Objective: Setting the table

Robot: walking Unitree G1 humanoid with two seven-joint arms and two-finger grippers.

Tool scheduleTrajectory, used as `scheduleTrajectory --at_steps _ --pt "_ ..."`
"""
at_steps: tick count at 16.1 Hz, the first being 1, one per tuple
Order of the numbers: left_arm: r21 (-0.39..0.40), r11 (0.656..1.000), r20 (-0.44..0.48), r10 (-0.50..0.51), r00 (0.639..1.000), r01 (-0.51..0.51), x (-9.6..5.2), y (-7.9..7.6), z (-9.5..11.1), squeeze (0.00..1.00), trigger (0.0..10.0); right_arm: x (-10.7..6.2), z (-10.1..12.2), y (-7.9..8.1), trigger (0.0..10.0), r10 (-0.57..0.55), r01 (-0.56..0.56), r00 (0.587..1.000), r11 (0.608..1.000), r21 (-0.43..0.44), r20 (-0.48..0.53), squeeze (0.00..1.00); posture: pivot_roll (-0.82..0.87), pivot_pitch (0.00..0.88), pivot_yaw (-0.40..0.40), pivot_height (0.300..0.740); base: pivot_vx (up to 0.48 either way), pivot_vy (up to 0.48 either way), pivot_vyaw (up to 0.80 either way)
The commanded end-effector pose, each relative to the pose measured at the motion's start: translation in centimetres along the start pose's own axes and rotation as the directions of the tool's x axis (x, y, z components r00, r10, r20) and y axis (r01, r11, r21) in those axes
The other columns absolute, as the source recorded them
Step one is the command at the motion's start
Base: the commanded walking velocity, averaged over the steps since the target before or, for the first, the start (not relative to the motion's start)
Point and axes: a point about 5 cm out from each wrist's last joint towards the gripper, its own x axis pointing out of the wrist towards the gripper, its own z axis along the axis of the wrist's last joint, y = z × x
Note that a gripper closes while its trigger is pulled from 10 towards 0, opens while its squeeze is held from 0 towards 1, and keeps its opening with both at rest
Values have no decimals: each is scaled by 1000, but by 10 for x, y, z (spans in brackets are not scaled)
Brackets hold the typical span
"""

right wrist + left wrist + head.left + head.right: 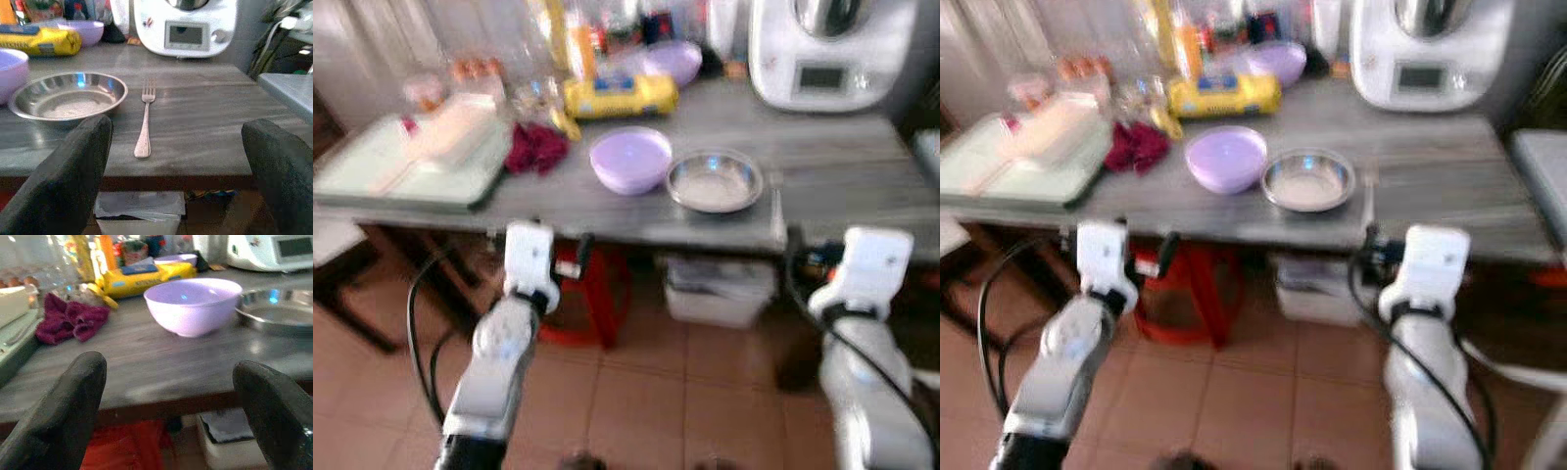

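Left eye view first: both my arms are raised just short of the worktop (607, 211) edge, wrists just above its surface, which I judge to be an approach posture before reaching over the lip. Ahead of my left jaws sits the lilac bowl (630, 159), and just beside it, ahead and between both jaws, the steel dish (715, 181). Further back past the left jaws lie a crumpled red cloth (536, 147), a yellow packet (620, 95) and a pale green tray (401, 166); a white kitchen machine (832, 49) stands at the back beyond my right jaws.

Right eye view gives the same layout (blurred, so I am probably still settling). My right gripper (1371, 245) is at the worktop's front edge, to the right of the dish.

Left wrist view: my left gripper (168, 396) has its jaws spread wide with nothing between them, and the bowl sits straight ahead of the gap, centred there, I judge, because it is the likely pick.

Right wrist view: these jaws are also released and empty. A fork (145, 120) lies flat dead ahead in the gap, tines pointing away, handle toward me, close beside the dish as a place setting wants.
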Motion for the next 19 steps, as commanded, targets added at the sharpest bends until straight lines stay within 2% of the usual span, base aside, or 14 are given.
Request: scheduleTrajectory --at_steps 1,12,16,19 --pt "6 1000 2 -6 1000 6 0 0 1 0 10000 0 3 0 10000 7 -7 1000 1000 0 10 0 -169 103 98 740 -266 0 0" --pt "6 1000 2 -6 1000 6 0 0 1 0 10000 0 3 0 10000 7 -7 1000 1000 0 10 0 -169 103 98 740 -266 0 0" --pt "-45 994 36 -103 994 104 -2 -5 5 0 10000 0 1 1 10000 12 -12 1000 1000 8 1 0 -171 109 102 740 0 0 0" --pt "-41 991 30 -130 991 131 -3 -7 5 0 10000 0 1 1 10000 13 -13 1000 1000 5 1 0 -171 110 101 740 0 0 0"
